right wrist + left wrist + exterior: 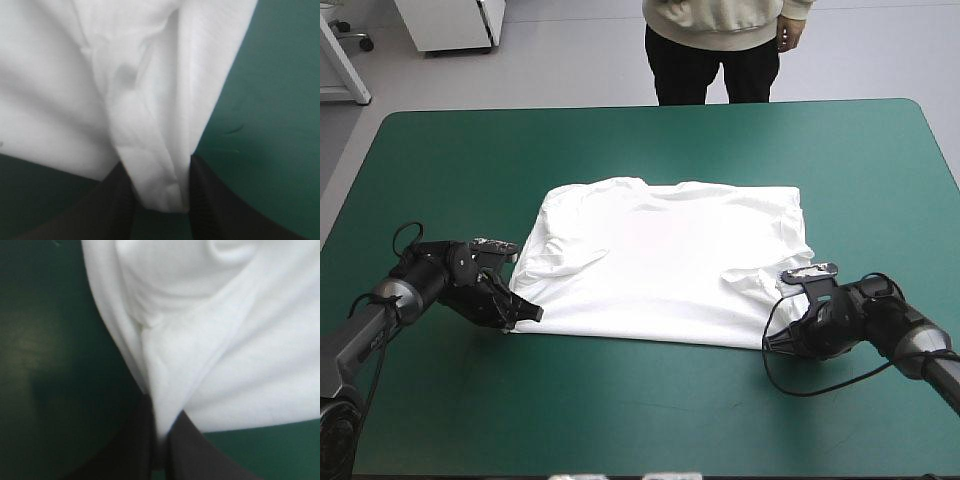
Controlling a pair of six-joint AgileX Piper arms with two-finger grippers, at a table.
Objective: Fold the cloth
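Bare teal-green worktop [650,420] rings the flat T-shirt [665,265]; left tool [525,314] pinches its near left corner, right tool [775,343] is closing on its near right corner, cloth showing at each tool.

The left arm [370,325] reaches in low from the near left, its left wrist [460,268] bent so that the left gripper [525,314] points inward. Its black fingers [132,450] are nearly closed, pinching a thin fold of the T-shirt [670,265]. The right arm [915,340] comes in low from the near right, the right wrist [840,318] angled inward and the right gripper [775,342] apparently tipped downward. Its fingers [112,210] stand slightly apart, closing on a thicker bunch of the fabric
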